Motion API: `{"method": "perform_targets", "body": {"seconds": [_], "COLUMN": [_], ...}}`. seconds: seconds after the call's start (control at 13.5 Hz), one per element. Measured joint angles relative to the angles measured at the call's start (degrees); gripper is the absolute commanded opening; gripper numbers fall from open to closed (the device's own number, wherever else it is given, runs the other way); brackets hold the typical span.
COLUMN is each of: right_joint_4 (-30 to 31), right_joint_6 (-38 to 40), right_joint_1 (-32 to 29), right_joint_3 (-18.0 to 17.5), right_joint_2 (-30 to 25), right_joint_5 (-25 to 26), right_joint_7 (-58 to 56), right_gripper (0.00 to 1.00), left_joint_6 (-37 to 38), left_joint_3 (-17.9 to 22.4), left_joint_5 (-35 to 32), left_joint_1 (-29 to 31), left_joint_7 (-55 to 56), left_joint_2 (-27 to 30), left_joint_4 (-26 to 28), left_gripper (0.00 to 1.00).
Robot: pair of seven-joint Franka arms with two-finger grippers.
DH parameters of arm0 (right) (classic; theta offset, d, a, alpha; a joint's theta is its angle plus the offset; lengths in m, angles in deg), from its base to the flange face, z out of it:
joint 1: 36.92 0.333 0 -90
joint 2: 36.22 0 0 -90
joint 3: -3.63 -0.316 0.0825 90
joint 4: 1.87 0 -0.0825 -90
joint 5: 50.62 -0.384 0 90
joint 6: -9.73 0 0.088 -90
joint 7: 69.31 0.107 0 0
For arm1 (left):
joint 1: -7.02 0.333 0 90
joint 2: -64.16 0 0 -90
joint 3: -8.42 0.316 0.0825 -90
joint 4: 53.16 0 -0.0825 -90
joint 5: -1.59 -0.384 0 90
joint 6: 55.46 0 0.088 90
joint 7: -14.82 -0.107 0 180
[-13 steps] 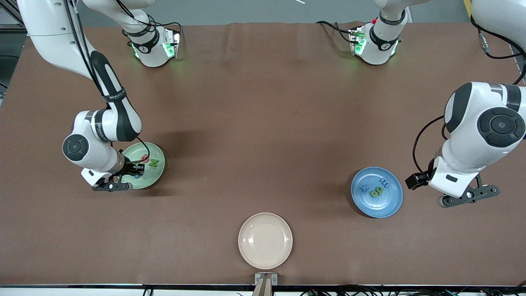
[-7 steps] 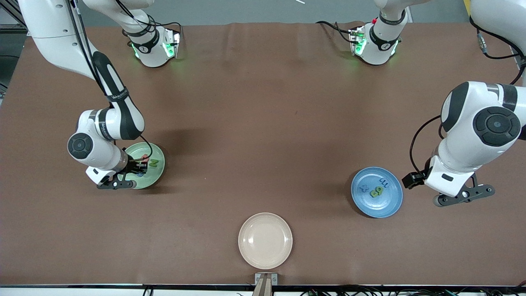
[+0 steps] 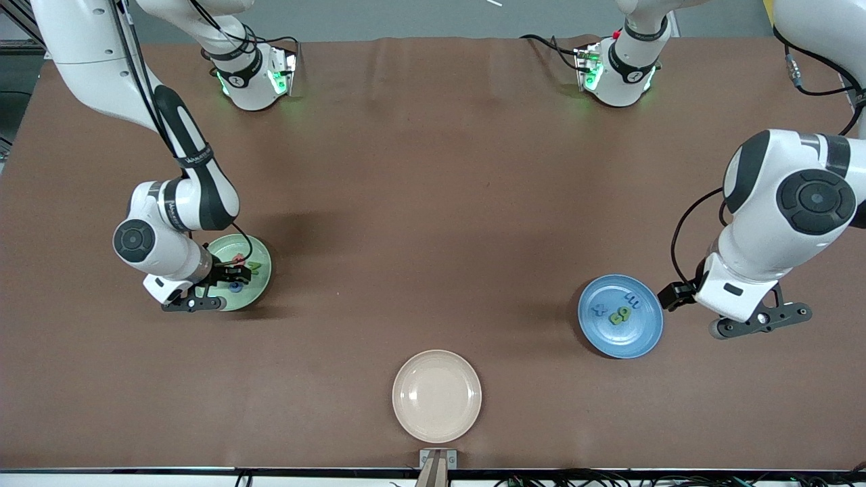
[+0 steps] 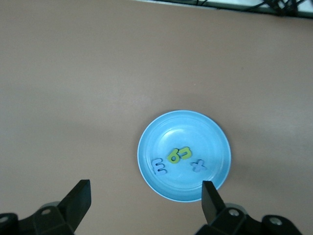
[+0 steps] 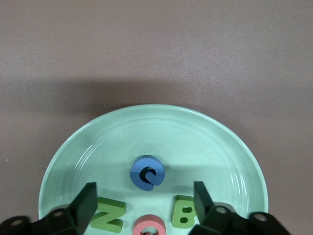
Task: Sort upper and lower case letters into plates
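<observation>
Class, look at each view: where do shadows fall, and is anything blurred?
Front view: soft shadows on the table beside the green plate and blue plate. Right wrist view: a dark band of shadow along the green plate's rim; letters sharp. Left wrist view: even light, letters slightly soft.

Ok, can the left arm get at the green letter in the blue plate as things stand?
Probably yes. The left gripper is open and up beside the blue plate, toward the left arm's end of the table. The green letter lies flat and uncovered, though a blue letter sits very close.
</observation>
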Motion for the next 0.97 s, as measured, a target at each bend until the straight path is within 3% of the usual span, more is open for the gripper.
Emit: {"method": "perform_targets", "body": {"seconds": [0.3, 0.74, 0.97], "right_joint_4": [-2.6, -12.9, -14.8], "right_joint_6": [4.5, 27.1, 32.3], "right_joint_1": [0.0, -0.1, -0.6], "right_joint_3": [0.0, 0.3, 0.8], "right_joint_2": [-1.1, -6.6, -8.9], "right_joint_5": [0.0, 0.0, 0.1], "right_joint_7": [0.0, -0.2, -1.2], "right_gripper": [1.00, 1.00, 1.00], "left_joint_6": [5.8, 13.1, 17.1], "left_joint_3": [-0.4, 0.5, 8.6], "left_joint_5": [1.0, 7.6, 11.0], "left_joint_1": [0.1, 0.4, -5.4], "left_joint_7": [-3.1, -8.6, -14.0], "left_joint_2": [4.9, 12.5, 16.6], "left_joint_4": [-0.7, -0.8, -0.8], "left_gripper": [0.99, 0.99, 0.99]}}
